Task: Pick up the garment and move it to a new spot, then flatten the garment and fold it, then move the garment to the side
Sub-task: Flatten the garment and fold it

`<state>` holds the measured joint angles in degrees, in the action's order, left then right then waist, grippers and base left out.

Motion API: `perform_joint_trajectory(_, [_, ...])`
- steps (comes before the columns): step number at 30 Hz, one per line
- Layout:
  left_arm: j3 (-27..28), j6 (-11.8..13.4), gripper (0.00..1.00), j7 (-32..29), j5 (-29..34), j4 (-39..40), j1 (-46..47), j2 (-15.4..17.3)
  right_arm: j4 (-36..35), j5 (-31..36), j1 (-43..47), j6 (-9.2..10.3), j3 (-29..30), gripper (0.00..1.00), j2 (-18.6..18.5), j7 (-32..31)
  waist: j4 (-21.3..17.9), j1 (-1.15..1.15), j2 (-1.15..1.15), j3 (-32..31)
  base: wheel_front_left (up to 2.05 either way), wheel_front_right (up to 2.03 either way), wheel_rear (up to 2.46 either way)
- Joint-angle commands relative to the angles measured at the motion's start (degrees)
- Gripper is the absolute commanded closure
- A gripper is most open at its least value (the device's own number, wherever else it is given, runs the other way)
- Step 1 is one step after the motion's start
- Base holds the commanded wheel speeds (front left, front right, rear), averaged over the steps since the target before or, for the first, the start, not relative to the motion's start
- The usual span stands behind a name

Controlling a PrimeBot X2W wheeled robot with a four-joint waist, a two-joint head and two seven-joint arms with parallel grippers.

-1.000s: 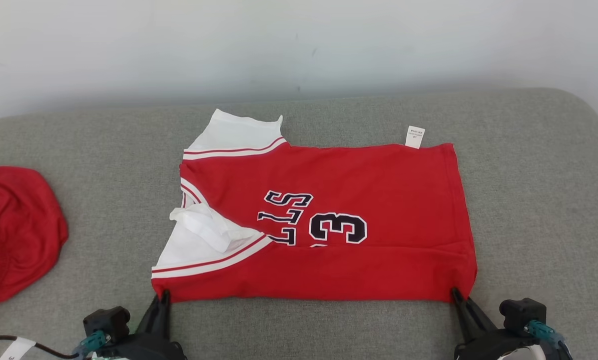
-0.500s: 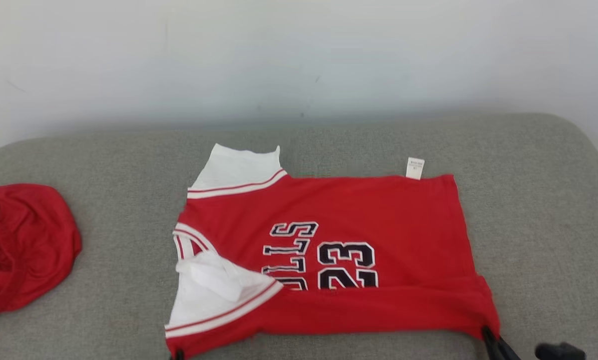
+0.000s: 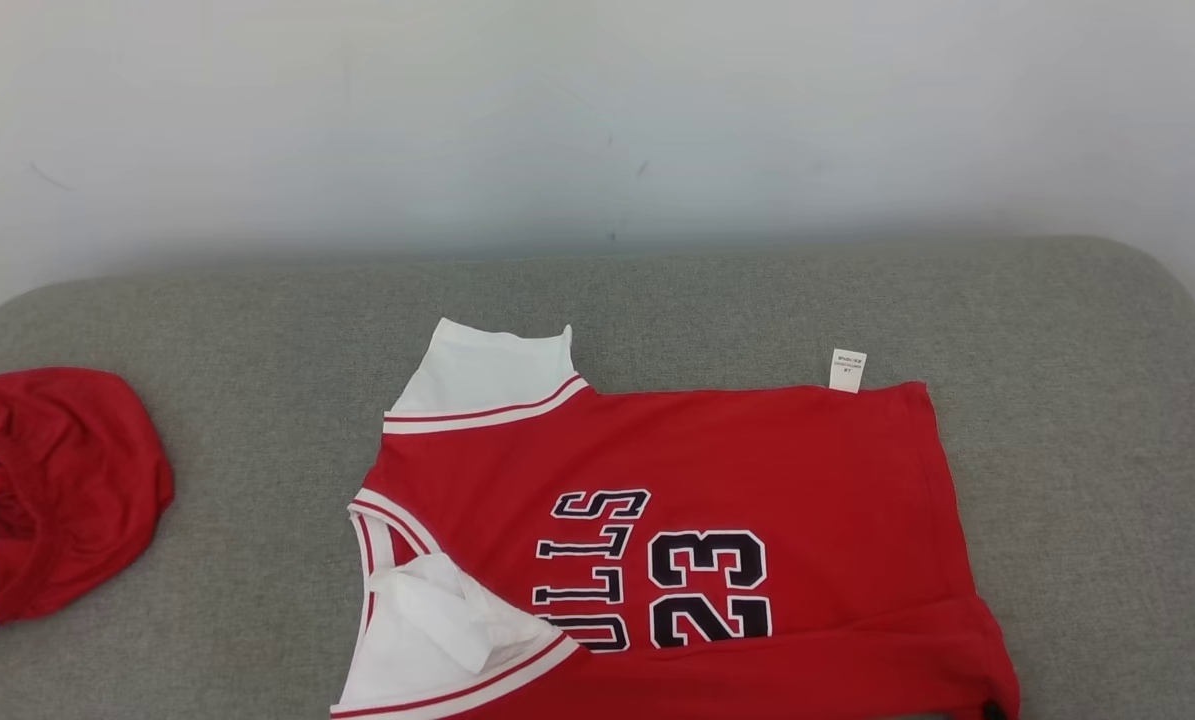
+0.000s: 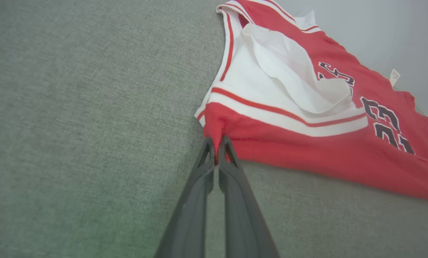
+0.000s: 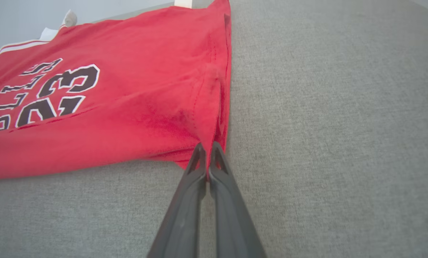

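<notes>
A red jersey (image 3: pixel 777 460) with white sleeves and a black "23" lies spread sideways on the grey cushion (image 3: pixel 1107 450), its near edge running off the bottom of the head view. In the left wrist view my left gripper (image 4: pixel 217 143) is shut on the jersey's (image 4: pixel 307 150) red corner below the white sleeve. In the right wrist view my right gripper (image 5: pixel 206 148) is shut on the jersey's (image 5: pixel 128 89) hem corner, and the cloth puckers up into the fingertips. A loose white sleeve flap (image 3: pixel 447 610) lies crumpled on the chest.
Another red and white garment (image 3: pixel 47 490) lies bunched at the cushion's left end. A white wall (image 3: pixel 597 120) rises behind the cushion. A small white label (image 3: pixel 847 370) sticks out at the jersey's far edge. Bare grey cushion lies right of the jersey.
The head camera has tilted up, so both grippers dropped out of its picture. The jersey's near folded edge has been drawn toward me, uncovering the whole "23".
</notes>
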<state>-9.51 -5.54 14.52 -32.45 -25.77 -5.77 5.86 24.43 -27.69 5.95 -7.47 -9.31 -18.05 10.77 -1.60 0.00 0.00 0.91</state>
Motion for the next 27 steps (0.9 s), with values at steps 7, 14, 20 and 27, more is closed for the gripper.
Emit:
perform_joint_trajectory(7, [-0.3, 0.6, 0.00, 0.5, 1.9, -0.4, 0.7, 0.5, -0.3, -1.1, 0.8, -0.07, 1.0, 0.00, 1.6, 0.7, 0.5, 0.00, 0.00, -0.4, 0.00, 0.00, 0.00])
perform_joint_trajectory(14, [5.1, 2.0, 0.00, 0.6, 9.1, 8.9, -1.2, 0.5, -4.8, -0.6, 0.1, -0.07, 2.9, 0.00, 3.0, 3.8, 0.5, 0.00, 0.00, 0.3, 0.00, 0.00, 0.00])
perform_joint_trajectory(20, [9.4, 2.9, 0.00, 0.6, 18.4, 17.5, -3.1, -1.5, -9.3, 2.7, -0.3, -0.08, 6.5, 0.00, 7.3, 4.5, 1.0, 0.00, 0.00, 1.1, 0.00, 0.00, 0.00])
perform_joint_trajectory(27, [11.8, 1.7, 0.00, 0.6, 21.0, 18.5, -1.5, -2.9, -13.4, 7.9, 1.4, -0.08, 9.0, 0.00, 12.1, 4.5, 1.5, 0.00, 0.00, 2.4, 0.00, 0.00, 0.00])
